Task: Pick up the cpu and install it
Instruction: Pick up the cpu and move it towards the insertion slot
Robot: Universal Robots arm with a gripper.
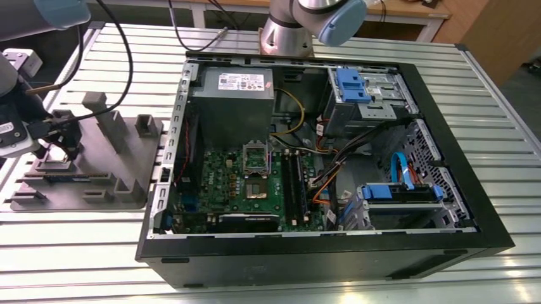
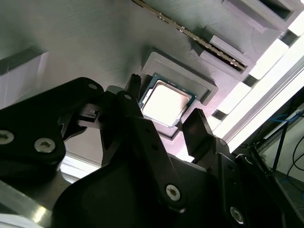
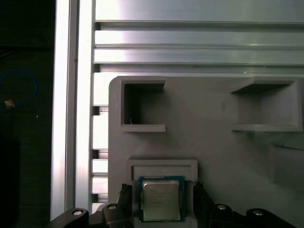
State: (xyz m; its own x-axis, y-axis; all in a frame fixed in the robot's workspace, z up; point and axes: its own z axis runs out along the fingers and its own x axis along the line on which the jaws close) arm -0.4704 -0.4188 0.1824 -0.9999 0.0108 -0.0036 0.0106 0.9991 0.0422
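The cpu [image 3: 161,199], a small flat square with a pale metal top, lies in a shallow square recess of the grey fixture plate [image 3: 209,142]. My gripper [image 3: 161,190] hangs just above it, open, with one black finger on each side of the chip and a small gap to each edge. The second wrist view gives the same: the cpu [image 2: 166,102] sits between the fingertips [image 2: 135,85], and nothing is held. In the exterior view my gripper [image 1: 57,136] is over the fixture plate [image 1: 93,174] at the exterior view's left. The dark socket [image 1: 256,158] sits on the green board inside the case.
The open black computer case [image 1: 330,253] lies on the slatted metal table [image 1: 490,95], holding a grey power-supply box [image 1: 232,95], cables and blue drive brackets [image 1: 353,85]. Upright grey blocks [image 1: 106,117] rise from the fixture plate beside my gripper.
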